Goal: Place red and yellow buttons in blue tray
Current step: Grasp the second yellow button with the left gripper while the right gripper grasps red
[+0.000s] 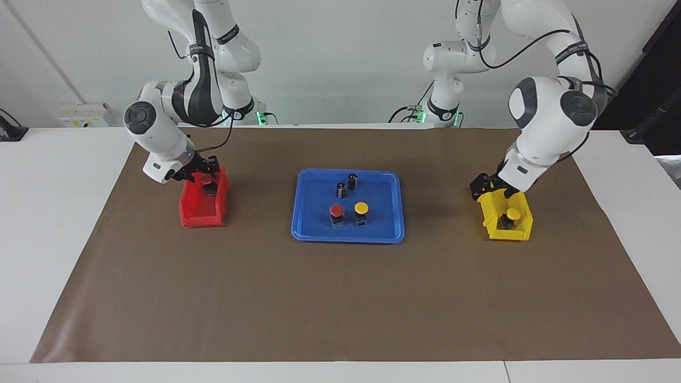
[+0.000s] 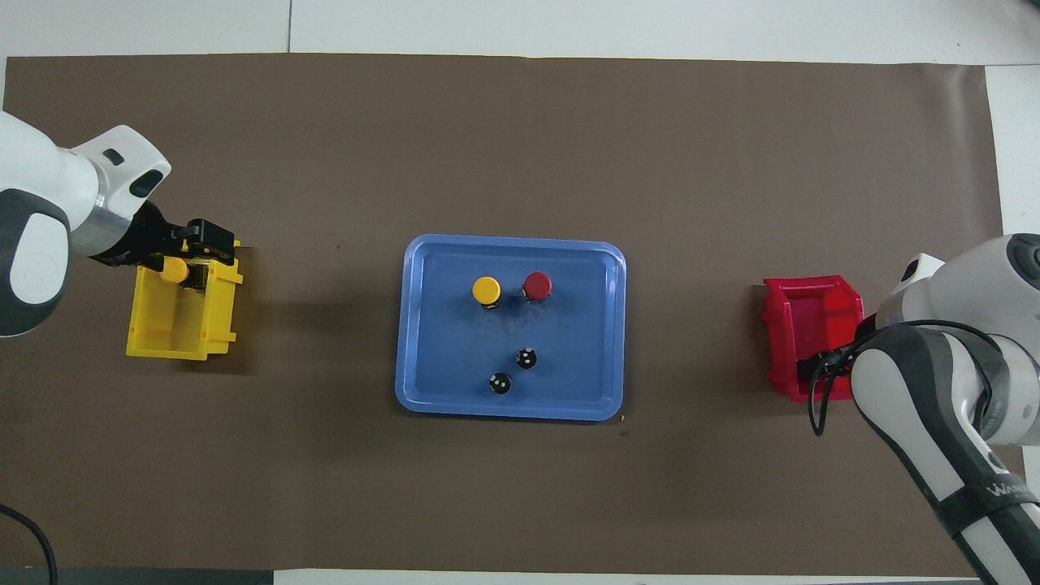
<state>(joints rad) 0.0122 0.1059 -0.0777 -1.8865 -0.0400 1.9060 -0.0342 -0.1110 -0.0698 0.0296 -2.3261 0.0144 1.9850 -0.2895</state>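
Observation:
The blue tray [image 1: 383,213] lies mid-table and also shows in the overhead view [image 2: 585,341]. In it stand a red button [image 1: 336,211] and a yellow button [image 1: 361,208], side by side [image 2: 537,285] [image 2: 486,289]. A second red button [image 1: 205,180] is in the red bin [image 1: 202,213], right at my right gripper [image 1: 205,173]. In the overhead view my right arm hides that gripper and button. A second yellow button [image 1: 512,214] [image 2: 173,270] is in the yellow bin [image 1: 511,231]. My left gripper [image 1: 492,187] [image 2: 199,240] is just over that bin's end farthest from the robots.
Two small dark cylinders [image 1: 341,190] [image 1: 352,181] stand in the tray, nearer the robots than the buttons. The red bin [image 2: 804,317] is toward the right arm's end, the yellow bin [image 2: 175,325] toward the left arm's end. A brown mat [image 1: 340,298] covers the table.

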